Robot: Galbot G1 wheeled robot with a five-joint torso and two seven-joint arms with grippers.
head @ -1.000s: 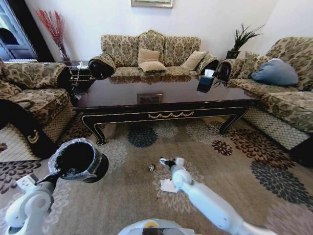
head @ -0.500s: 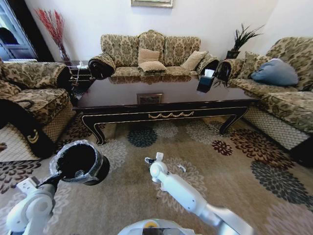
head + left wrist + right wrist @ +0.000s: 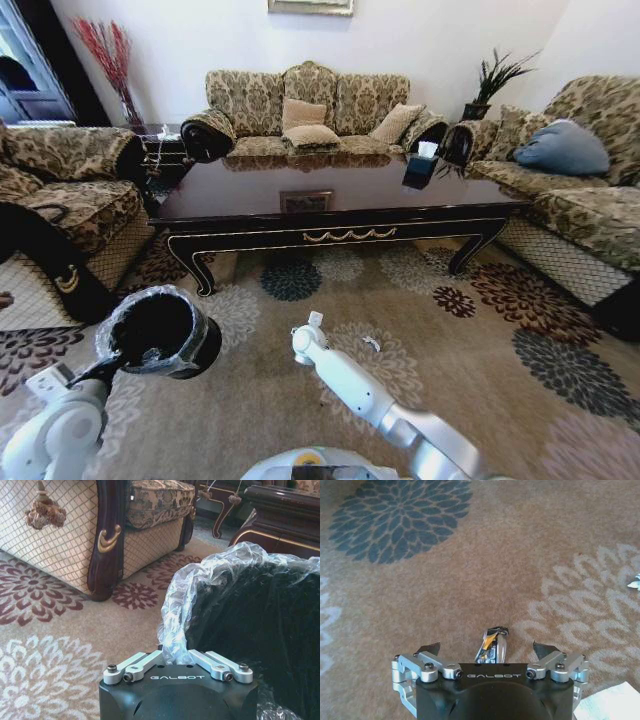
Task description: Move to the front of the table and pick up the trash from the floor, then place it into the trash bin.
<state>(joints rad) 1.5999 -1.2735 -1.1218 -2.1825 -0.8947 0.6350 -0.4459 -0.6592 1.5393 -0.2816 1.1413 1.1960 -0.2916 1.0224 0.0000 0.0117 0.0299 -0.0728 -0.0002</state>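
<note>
One table (image 3: 340, 205) stands at twelve o'clock from the robot, with three sofas around it: one behind (image 3: 310, 110), one at nine o'clock (image 3: 60, 190) and one at three o'clock (image 3: 590, 190). A single tissue box (image 3: 420, 168) sits near the table's far right corner. The carpet (image 3: 480, 330) lies open from the table's front edge back to the robot. There is one trash bin (image 3: 160, 330), at nine o'clock from the right claw and off the floor. The left claw (image 3: 175, 661) is pinched tight on the bin's lined rim (image 3: 172, 615). A strip of bare carpet separates the bin from the right claw (image 3: 312, 322), which hangs low over the floor. Its two fingers (image 3: 431, 648) are spread wide and grip nothing. I count three pieces of trash. One is a small shiny crumpled lump (image 3: 492, 642) lying between the fingers and touching neither. One is a flat white napkin (image 3: 612, 702) just beside the claw. One is a tiny white wrapper (image 3: 371, 344) at about four o'clock from the claw, apart from it.
</note>
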